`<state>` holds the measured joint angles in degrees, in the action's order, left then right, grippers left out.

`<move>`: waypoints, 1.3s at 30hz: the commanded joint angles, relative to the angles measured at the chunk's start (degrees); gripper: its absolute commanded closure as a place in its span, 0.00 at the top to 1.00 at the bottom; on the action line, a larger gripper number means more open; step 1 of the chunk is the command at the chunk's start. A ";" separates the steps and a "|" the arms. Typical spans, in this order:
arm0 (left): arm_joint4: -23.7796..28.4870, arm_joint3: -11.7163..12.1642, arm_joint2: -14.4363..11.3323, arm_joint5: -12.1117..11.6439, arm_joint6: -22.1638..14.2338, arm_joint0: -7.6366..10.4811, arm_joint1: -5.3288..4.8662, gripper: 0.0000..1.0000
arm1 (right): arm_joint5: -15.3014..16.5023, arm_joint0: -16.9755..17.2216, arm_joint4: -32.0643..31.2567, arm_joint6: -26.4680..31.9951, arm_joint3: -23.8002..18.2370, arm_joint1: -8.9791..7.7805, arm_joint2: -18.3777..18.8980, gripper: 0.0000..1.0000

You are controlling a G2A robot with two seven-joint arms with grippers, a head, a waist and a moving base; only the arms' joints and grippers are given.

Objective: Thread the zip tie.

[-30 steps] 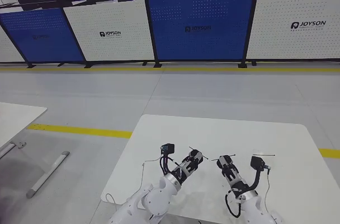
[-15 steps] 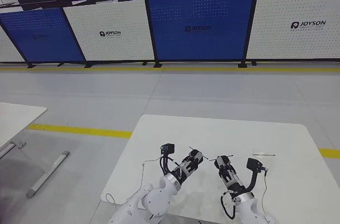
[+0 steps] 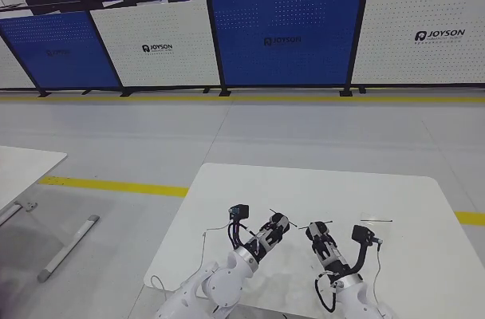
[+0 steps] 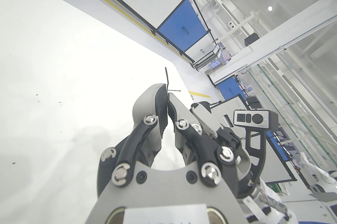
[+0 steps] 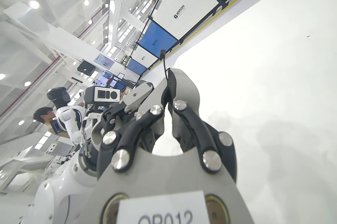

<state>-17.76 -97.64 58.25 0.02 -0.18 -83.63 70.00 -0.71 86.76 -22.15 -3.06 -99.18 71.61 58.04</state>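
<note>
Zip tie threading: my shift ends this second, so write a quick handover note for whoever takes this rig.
Left gripper: shut on a black zip tie strip, end poking past the fingertips.
Right gripper: shut on a zip tie end, head outward.
Both are over the white table, side by side, the held ends apart; one tie or two, I cannot tell.
Another zip tie lies on the table to the right.
Done: both gripped. Left: bring strip end to head and thread it.
</note>
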 commanded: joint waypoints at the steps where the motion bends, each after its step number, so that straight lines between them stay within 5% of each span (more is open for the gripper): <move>1: 0.00 0.00 0.00 0.00 0.00 0.00 0.00 0.00 | 0.00 0.00 0.00 0.00 0.00 0.00 0.00 0.00; 5: 0.00 0.00 0.00 0.00 0.00 0.00 0.00 0.00 | 0.58 -0.12 2.19 1.79 0.15 0.01 0.79 0.00; 10: 0.00 0.00 0.00 0.00 0.00 0.00 0.00 0.00 | 4.64 -2.42 7.33 12.59 1.46 -0.57 4.32 0.00; 13: 0.00 0.00 0.00 0.00 0.00 0.00 0.00 0.00 | 4.40 -4.56 8.87 15.41 3.07 -0.58 5.48 0.00; 18: 0.00 0.00 0.00 0.00 0.00 0.00 0.00 0.00 | 1.60 -5.13 5.61 13.94 2.74 -0.26 4.10 0.00; 39: 0.00 0.00 0.00 0.00 0.00 0.00 0.00 0.00 | 1.25 -5.45 5.63 14.95 3.42 -0.05 4.19 0.00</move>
<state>-17.76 -97.64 58.25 0.02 -0.18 -83.63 70.00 0.60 81.39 -16.40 11.81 -95.86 71.53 62.29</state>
